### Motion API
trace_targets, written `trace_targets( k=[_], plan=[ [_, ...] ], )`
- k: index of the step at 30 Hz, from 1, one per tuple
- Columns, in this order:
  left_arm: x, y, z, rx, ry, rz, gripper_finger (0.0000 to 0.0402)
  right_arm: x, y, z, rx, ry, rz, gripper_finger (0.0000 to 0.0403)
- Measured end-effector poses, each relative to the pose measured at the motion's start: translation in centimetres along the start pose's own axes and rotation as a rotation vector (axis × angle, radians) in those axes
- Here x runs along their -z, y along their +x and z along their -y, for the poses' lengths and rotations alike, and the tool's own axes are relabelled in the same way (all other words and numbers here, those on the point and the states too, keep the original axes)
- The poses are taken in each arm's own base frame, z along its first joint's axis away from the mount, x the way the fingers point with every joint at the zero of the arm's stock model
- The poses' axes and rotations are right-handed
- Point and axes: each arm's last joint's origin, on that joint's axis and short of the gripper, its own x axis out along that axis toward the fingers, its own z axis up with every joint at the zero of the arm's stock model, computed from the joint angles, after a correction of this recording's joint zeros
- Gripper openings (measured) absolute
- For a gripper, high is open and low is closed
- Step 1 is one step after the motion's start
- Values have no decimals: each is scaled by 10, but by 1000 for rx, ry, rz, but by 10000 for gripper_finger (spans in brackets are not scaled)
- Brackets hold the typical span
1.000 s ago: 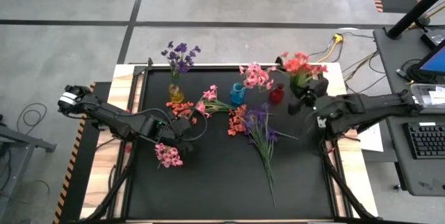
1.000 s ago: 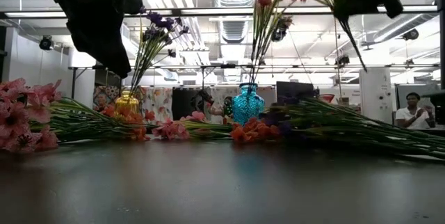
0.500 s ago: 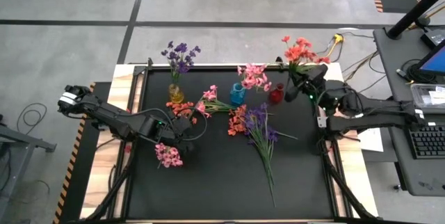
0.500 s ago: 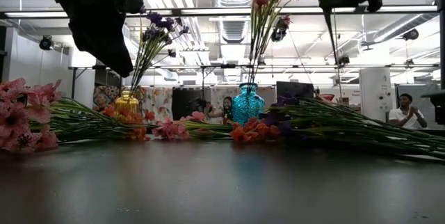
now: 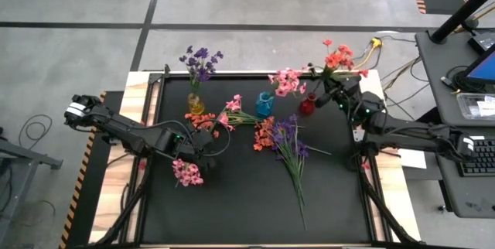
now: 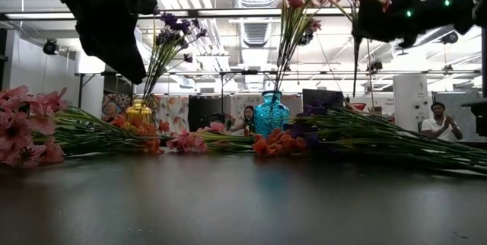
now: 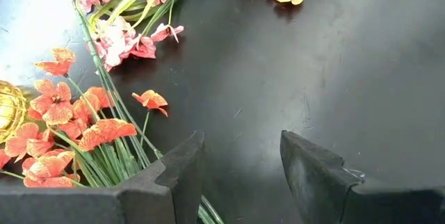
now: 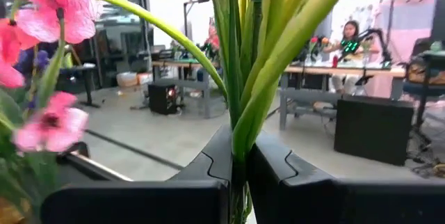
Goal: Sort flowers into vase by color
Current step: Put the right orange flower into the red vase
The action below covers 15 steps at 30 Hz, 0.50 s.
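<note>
My right gripper (image 5: 334, 88) is shut on a coral-red sprig (image 5: 341, 55) held in the air just beyond the small red vase (image 5: 308, 106). In the low view the stem (image 6: 355, 62) hangs down toward that vase. A blue vase (image 5: 264, 105) holds pink sprigs (image 5: 287, 83). A yellow vase (image 5: 195, 104) holds purple sprigs (image 5: 201, 59). Loose coral (image 5: 264, 134), purple (image 5: 291, 134) and pink (image 5: 187, 173) sprigs lie flat on the mat. My left gripper (image 5: 203, 154) hovers open beside loose coral blossoms (image 7: 69, 130). My right gripper pinches the coral-red sprig's green stems (image 8: 241, 137) between its two fingers (image 8: 208, 165), below the blossoms. The fingers lie across the stems, coming roughly level from the table's right. The sprig is lifted clear and stands about upright, blossoms above and stem end hanging below.
The three vases stand in a row near the black mat's far edge (image 5: 255, 77). Loose sprigs crowd the mat's middle and left. The mat's near half (image 5: 255, 210) holds long stems and, at the left, pink blossoms. A desk with a keyboard (image 5: 473, 156) stands to the right. People sit in the room behind.
My right gripper has carried the coral-red sprig toward the table's far edge and a little left, past the red vase. The sprig has tipped from slanted to nearly upright. The left arm has kept still.
</note>
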Motion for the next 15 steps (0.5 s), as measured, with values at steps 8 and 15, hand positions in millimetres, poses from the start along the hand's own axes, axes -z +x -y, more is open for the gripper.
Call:
trace_targets(
  k=[8, 15],
  plan=[
    [-1, 0, 1, 8, -6, 8, 170, 19, -8, 4, 7, 6, 31, 18],
    [-1, 0, 1, 6, -9, 18, 170, 29, -10, 4, 6, 6, -4, 22]
  ],
)
